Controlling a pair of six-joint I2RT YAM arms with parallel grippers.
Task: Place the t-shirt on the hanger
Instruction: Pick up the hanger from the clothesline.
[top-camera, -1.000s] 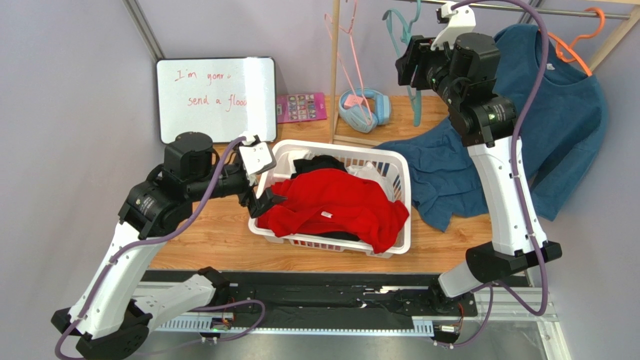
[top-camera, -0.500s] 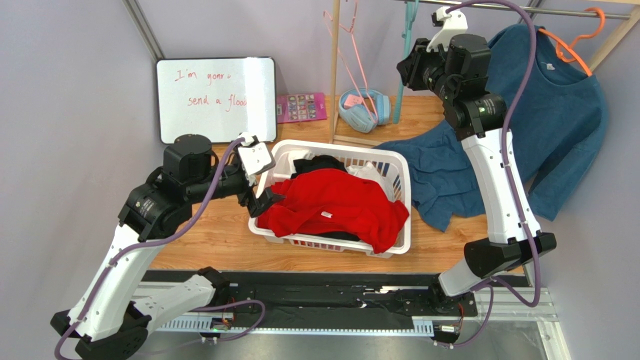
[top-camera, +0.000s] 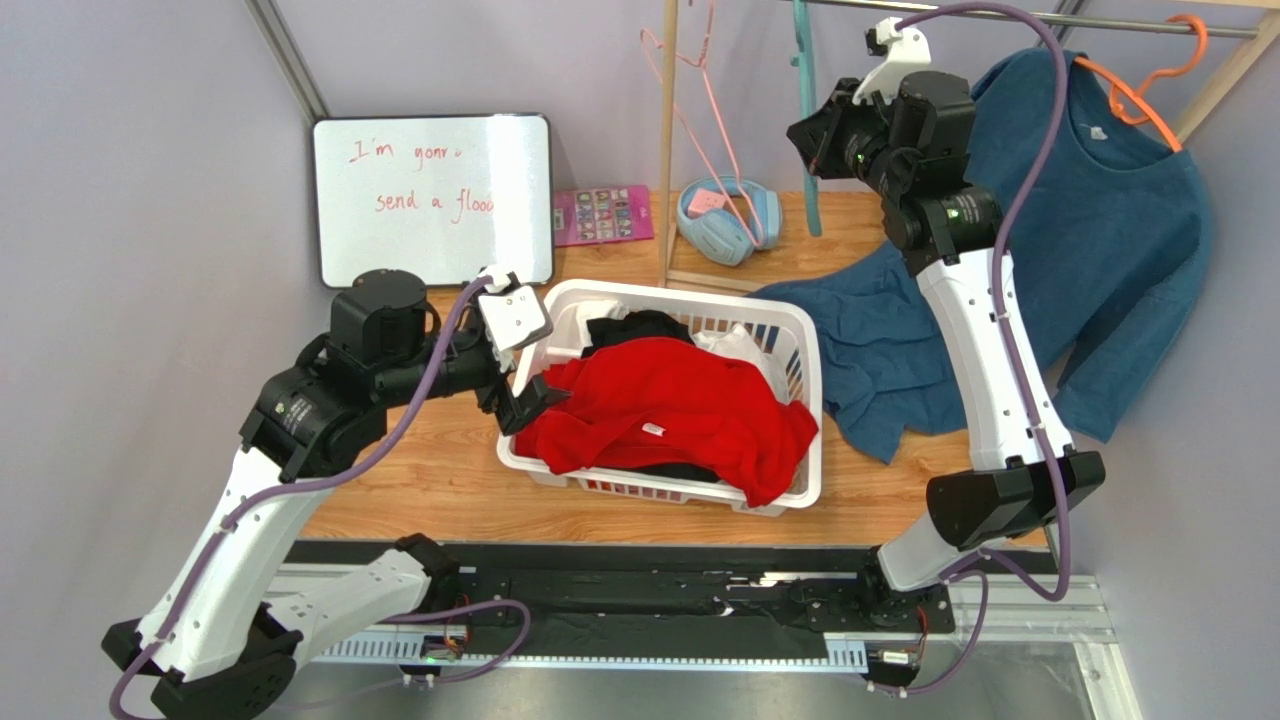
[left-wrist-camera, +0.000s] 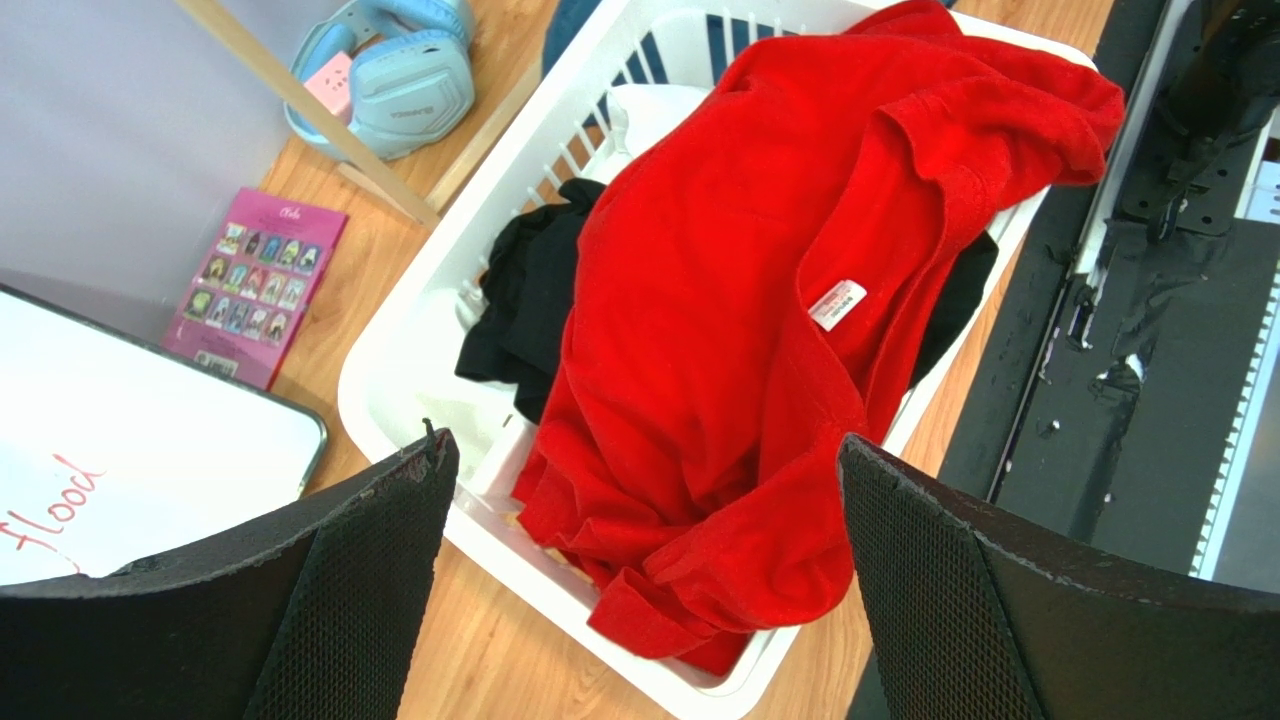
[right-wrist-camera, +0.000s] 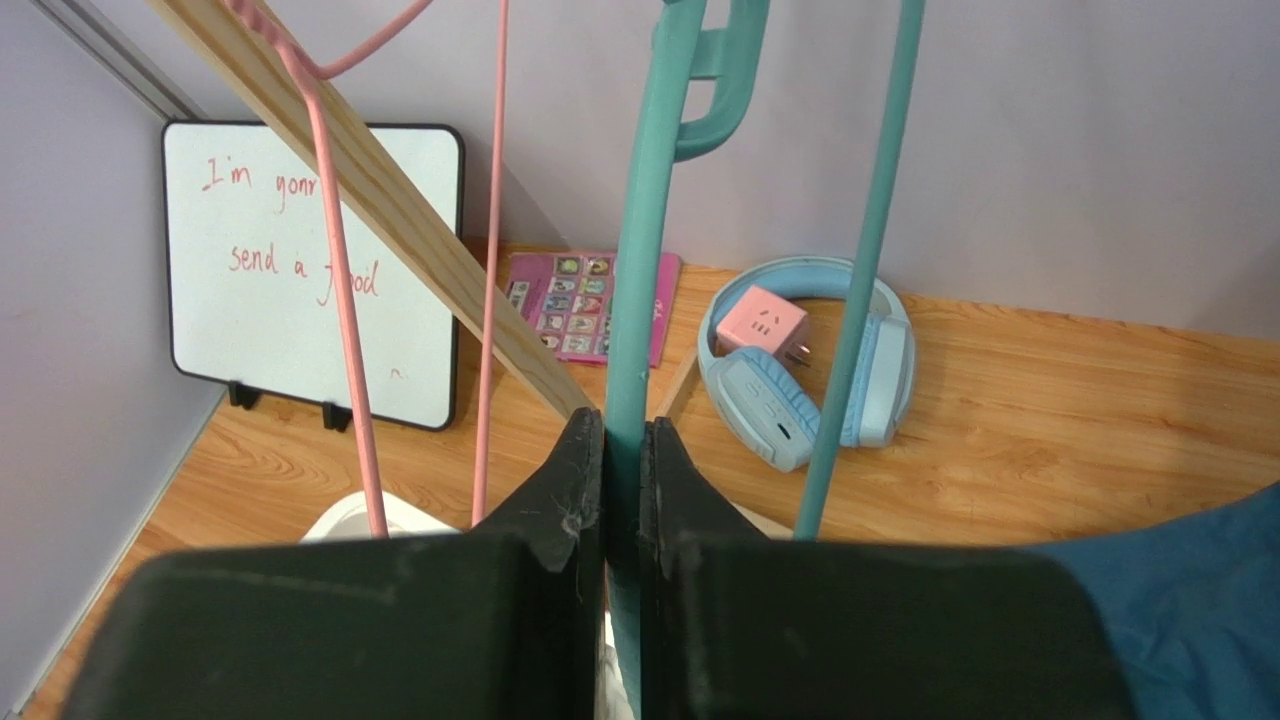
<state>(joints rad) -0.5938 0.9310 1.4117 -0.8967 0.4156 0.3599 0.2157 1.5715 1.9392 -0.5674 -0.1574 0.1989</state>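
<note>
The red t-shirt (top-camera: 661, 405) lies bunched in the white basket (top-camera: 809, 360), its white neck label facing up. In the left wrist view the t-shirt (left-wrist-camera: 751, 300) spills over the basket's near rim (left-wrist-camera: 394, 383). My left gripper (top-camera: 523, 402) hovers open at the basket's left end, and its fingers (left-wrist-camera: 640, 440) stand wide apart above the shirt's lower folds. The teal hanger (top-camera: 804, 105) hangs from the rail at the back. My right gripper (top-camera: 819, 138) is raised to it. Its fingers (right-wrist-camera: 622, 428) are shut on one teal bar of the hanger (right-wrist-camera: 649, 225).
A black garment (top-camera: 646, 323) lies under the shirt. A teal-blue long-sleeved top (top-camera: 1142, 225) hangs on an orange hanger (top-camera: 1150, 93) at right. A pink wire hanger (top-camera: 699, 90), a wooden rack post (top-camera: 669, 135), blue headphones (top-camera: 729, 218), a pink booklet (top-camera: 601, 215) and a whiteboard (top-camera: 428, 195) stand behind.
My right gripper has closed onto the teal hanger's bar and shifted slightly left and down. The hanger now hangs edge-on. The left arm and the shirt have not moved.
</note>
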